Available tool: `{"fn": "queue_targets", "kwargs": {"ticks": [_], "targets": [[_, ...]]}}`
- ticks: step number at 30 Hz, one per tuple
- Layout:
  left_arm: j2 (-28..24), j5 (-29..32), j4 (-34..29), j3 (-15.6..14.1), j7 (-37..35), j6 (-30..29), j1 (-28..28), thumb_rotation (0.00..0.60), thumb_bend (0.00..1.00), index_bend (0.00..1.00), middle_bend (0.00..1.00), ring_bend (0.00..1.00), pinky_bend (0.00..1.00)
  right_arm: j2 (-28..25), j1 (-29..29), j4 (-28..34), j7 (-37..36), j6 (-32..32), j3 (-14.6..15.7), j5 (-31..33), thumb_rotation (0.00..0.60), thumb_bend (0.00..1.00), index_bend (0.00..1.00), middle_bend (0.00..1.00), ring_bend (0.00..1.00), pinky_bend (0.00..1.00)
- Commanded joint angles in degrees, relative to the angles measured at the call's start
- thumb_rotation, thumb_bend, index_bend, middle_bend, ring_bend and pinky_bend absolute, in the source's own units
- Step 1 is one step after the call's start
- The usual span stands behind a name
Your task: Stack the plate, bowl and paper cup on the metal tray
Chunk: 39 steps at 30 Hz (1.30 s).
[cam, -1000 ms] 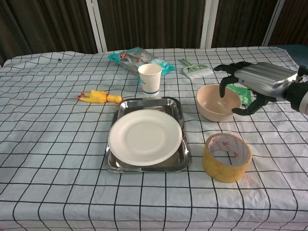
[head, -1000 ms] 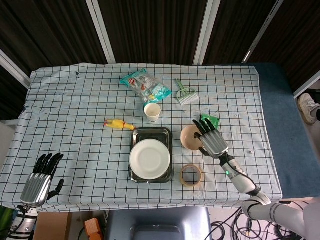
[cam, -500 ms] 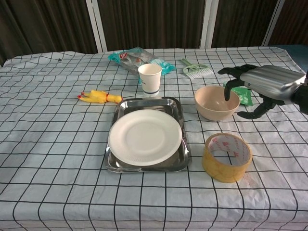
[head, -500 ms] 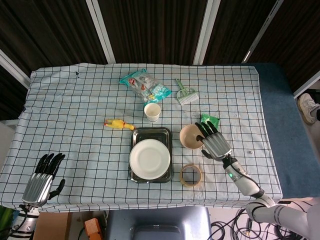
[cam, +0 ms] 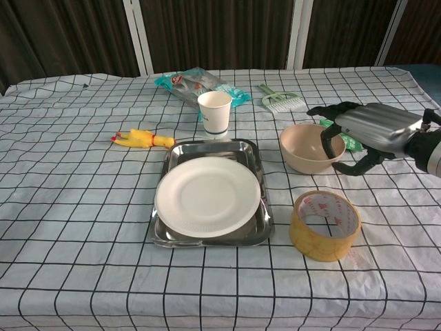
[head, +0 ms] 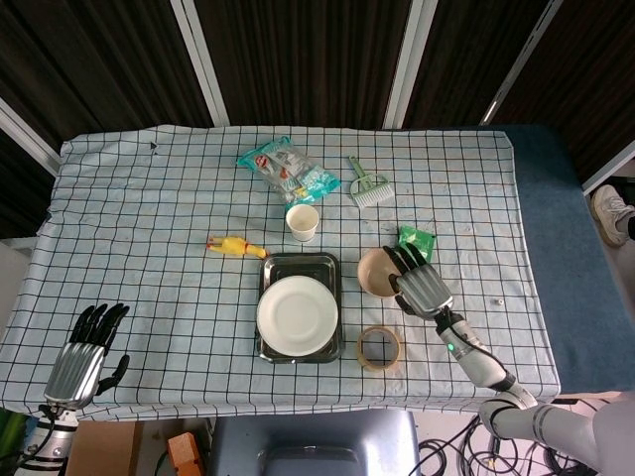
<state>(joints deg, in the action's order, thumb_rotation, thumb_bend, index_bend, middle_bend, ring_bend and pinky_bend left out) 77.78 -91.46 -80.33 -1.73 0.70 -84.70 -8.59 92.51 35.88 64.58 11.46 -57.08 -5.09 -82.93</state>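
A white plate [head: 297, 316] [cam: 207, 196] lies on the metal tray [head: 298, 260] [cam: 210, 147] at the table's middle. Right of the tray a beige bowl [head: 373, 270] [cam: 302, 149] sits upright on the cloth. My right hand [head: 422, 283] [cam: 368, 127] straddles its right rim: fingers [cam: 325, 141] dip inside, while the thumb sits outside, close to the wall. I see no firm grip. A paper cup [head: 303, 221] [cam: 214, 112] stands just behind the tray. My left hand [head: 84, 357] hangs at the front left table edge, fingers spread and holding nothing.
A roll of yellow tape [head: 378, 347] [cam: 325, 224] lies in front of the bowl. A green packet [head: 417, 239] sits behind my right hand. A yellow toy [cam: 141, 139], a snack bag [cam: 200, 83] and a small green brush [cam: 281, 100] lie further back.
My right hand has shifted slightly left onto the bowl's right rim, and its thumb has come in toward the bowl's outer wall. The bowl stays on the table.
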Motion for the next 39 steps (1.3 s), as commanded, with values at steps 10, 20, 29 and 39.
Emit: {"fn": "queue_targets", "kwargs": {"ticks": [10,20,29,39], "targets": [[-0.2,-0.3,0.0,0.2,-1.2,-0.3,0.2,0.600,0.42,0.00,0.07,0.00,0.03,-1.2,-0.3,2.2,-0.1,-2.7,-0.3,-0.8,0.600,0.47,0.63,0.00,0.00,0.00],[-0.8,-0.9,-0.4,0.1,-1.5,-1.2,0.5,0.600,0.42,0.00,0.07,0.00,0.03,-3.3,1.0,13.9,3.3,-6.0,-2.2,-2.6,0.600,0.47,0.62,0.00,0.00,0.00],[-1.1,-1.1,-0.5,0.1,-1.9,-1.7,0.9,0.600,0.42,0.00,0.07,0.00,0.03,2.6,4.0,18.4,11.4,-3.8,-2.7,-2.2,0.600,0.47,0.61,0.00,0.00,0.00],[-1.5,-1.9,-0.4,-0.4,-2.7,-1.8,1.0,0.600,0.42,0.00,0.07,0.00,0.03,10.6,6.2,13.8,15.5,-1.1,-2.2,-0.4,0.600,0.47,0.59,0.00,0.00,0.00]]}}
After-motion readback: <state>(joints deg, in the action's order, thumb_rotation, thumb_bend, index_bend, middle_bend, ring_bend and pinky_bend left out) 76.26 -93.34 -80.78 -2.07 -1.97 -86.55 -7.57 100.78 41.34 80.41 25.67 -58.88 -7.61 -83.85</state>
